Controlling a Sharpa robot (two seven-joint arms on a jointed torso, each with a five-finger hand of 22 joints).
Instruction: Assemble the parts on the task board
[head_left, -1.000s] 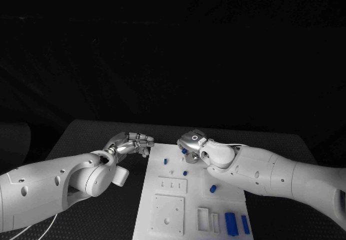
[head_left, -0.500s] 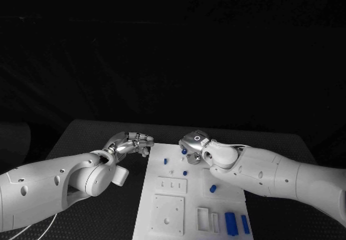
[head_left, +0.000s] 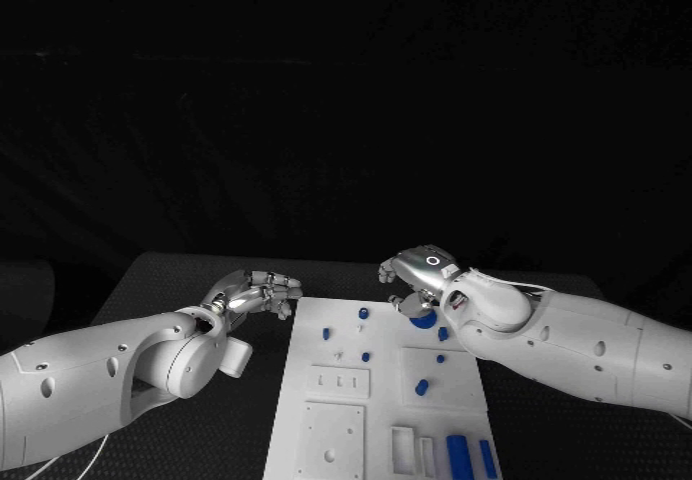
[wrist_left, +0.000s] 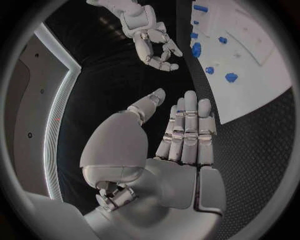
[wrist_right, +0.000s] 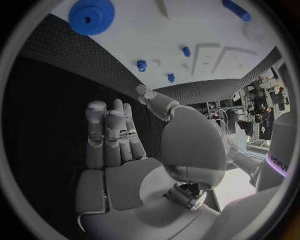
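The white task board (head_left: 306, 362) lies in the middle of the table, between my arms. A round blue gear (head_left: 421, 318) sits near its far right corner, and the same gear (wrist_right: 91, 16) shows flat on the board in the right wrist view. Small blue pegs (head_left: 362, 313) stand further left and nearer me. My right hand (head_left: 418, 272) hovers just above the gear with nothing in it; its fingers (wrist_right: 107, 132) are partly curled and apart from the thumb. My left hand (head_left: 263, 293) floats off the board's far left corner, its fingers (wrist_left: 186, 131) extended and holding nothing.
Two long blue blocks (head_left: 459, 455) lie at the board's near right end beside white slots. A square white plate (head_left: 333, 432) with a hole sits at the near left. Black mat surrounds the board on all sides.
My right hand has lifted and moved right, off the board's far end, uncovering the blue gear. The left hand has barely moved.
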